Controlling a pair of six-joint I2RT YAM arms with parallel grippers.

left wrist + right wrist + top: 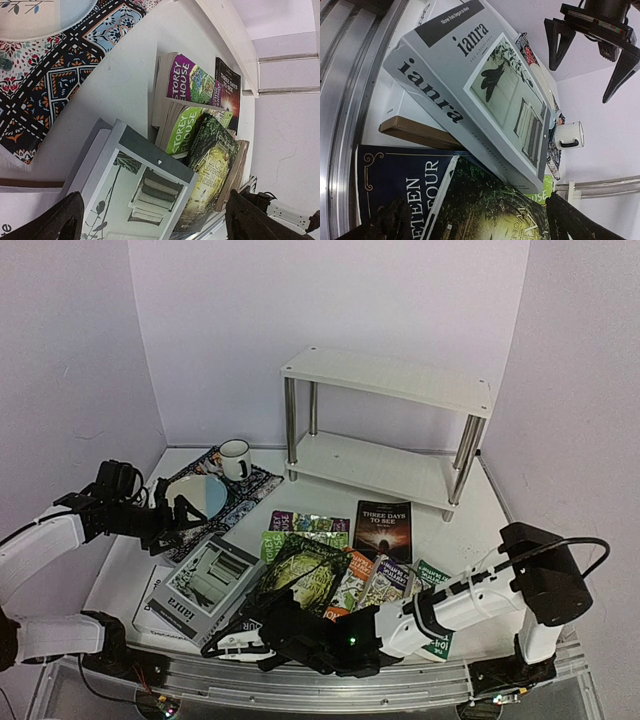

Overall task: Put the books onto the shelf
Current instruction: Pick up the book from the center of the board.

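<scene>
The white two-tier shelf (385,380) stands at the back right. Books lie in an overlapping heap at the table's front: a grey "ianra" book (205,585) on a white one, a dark-green Alice book (305,575), purple and green paperbacks (310,523), and a black book (382,530). My left gripper (185,520) hovers open above the grey book (145,195), nothing between its fingers. My right gripper (238,640) is low at the front edge, open, over the Alice book (490,210) and a navy book (400,185), facing the grey book (470,90).
A patterned placemat (250,490) at the back left carries a plate (200,495) and a white mug (235,458). A metal rail (300,685) runs along the near edge. Walls close in on both sides and behind the shelf.
</scene>
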